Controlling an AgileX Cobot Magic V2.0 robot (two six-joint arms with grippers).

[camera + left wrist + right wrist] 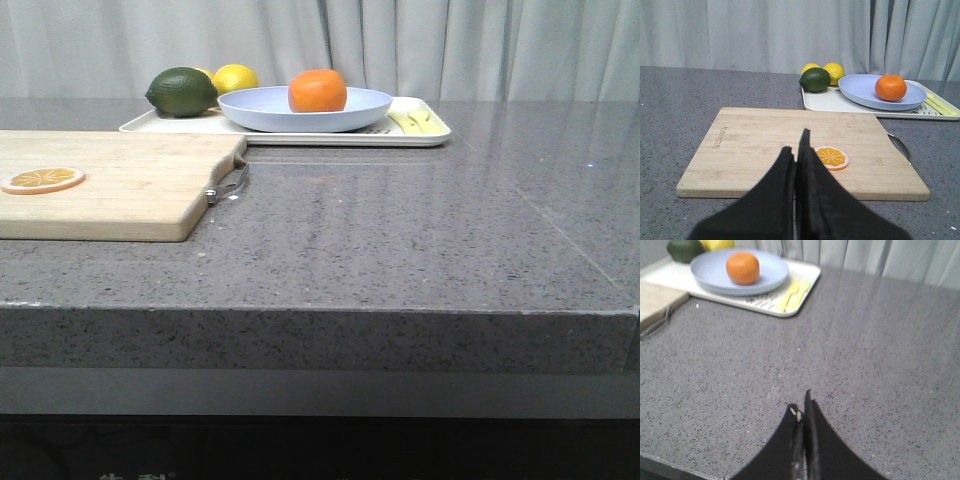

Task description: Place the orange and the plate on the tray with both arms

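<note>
The orange [318, 90] rests in the pale blue plate [262, 107], and the plate stands on the cream tray [432, 135] at the back of the table. The left wrist view shows the same orange [890, 87], plate [860, 91] and tray [825, 102]; so does the right wrist view, with orange [742, 267], plate [710, 272] and tray [807, 275]. My left gripper [796, 145] is shut and empty above the near edge of the cutting board. Shut and empty too, my right gripper [801, 407] hangs over bare counter, far from the tray. Neither gripper shows in the front view.
A wooden cutting board [130, 185] with an orange slice [42, 180] lies at the left front. A dark green fruit [182, 91] and a lemon [235, 78] sit on the tray's left end, yellow cutlery [415, 122] on its right end. The counter's front edge [320, 312] is near.
</note>
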